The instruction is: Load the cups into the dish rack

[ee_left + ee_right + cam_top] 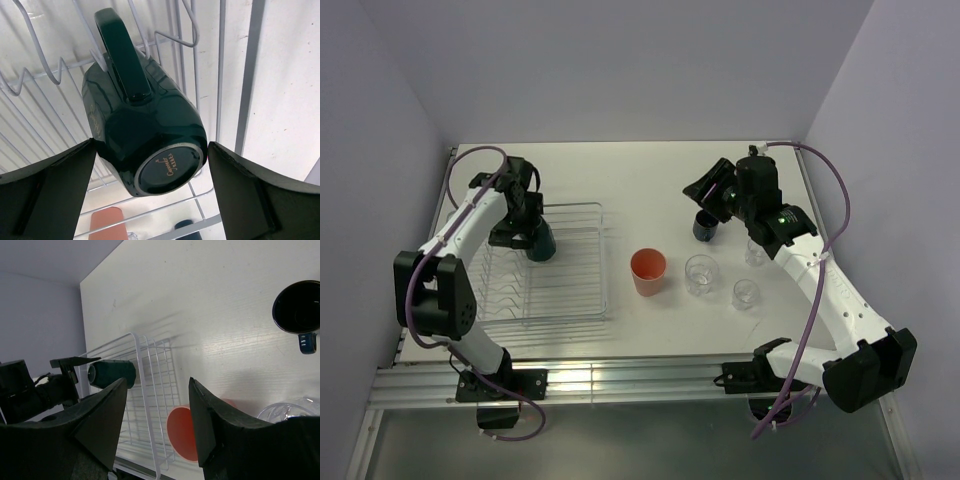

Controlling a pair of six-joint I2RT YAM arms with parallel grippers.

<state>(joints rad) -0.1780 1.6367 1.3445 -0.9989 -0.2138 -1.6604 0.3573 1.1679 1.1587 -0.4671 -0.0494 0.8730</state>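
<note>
Dish rack (582, 300): lay along the left edge of the table, open side up so that cups could be lowered between its ribs; only one cup was in it.
Teal mug (145, 135): was inside the rack, toward its far left corner; tipped with its base raised and its handle over the wires, probably so that it would sit mouth-down and drain.
Left gripper (150, 170): was over the rack, jaws spread wide and set against either side of the mug; it was no longer clasping the mug, with the release already made.
Salmon tumbler (649, 272): stood upright on the table just beside the rack's right rim; the closest cup for a later pick.
Clear glasses (700, 275): three, upright, right of the tumbler and toward the near edge; spaced apart, which left room for fingers.
Navy mug (706, 226): stood upright, mouth up, farther from the near edge than the glasses.
Right gripper (157, 390): hovered near the navy mug, jaws parted with nothing between them; probably positioned to take that mug.
</note>
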